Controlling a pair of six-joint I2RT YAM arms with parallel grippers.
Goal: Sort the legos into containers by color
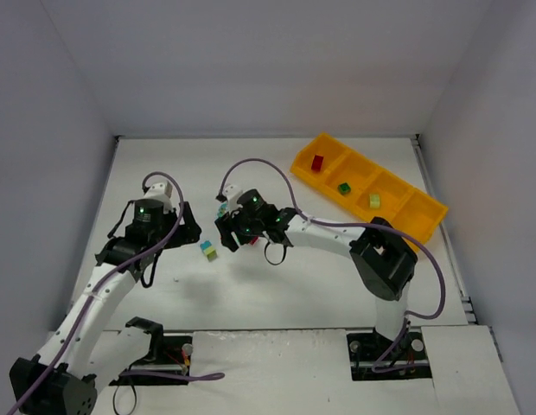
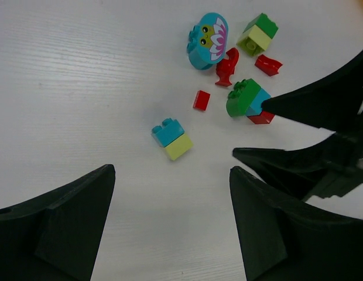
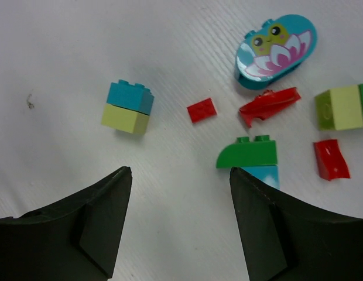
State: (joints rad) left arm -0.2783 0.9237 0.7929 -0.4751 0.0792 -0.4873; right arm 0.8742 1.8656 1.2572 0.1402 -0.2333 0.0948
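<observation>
The orange-yellow tray lies at the back right with a red brick, a green brick and a yellow-green brick in three compartments; the fourth looks empty. Loose legos lie mid-table: a teal-on-yellow-green pair, a small red piece, and a green brick on teal. My left gripper is open and empty, just short of the pair. My right gripper is open and empty, with one finger beside the green-on-teal brick.
A teal frog-and-lily piece, a curved red piece, another red piece and a green and yellow-green brick lie just beyond. White walls enclose the table.
</observation>
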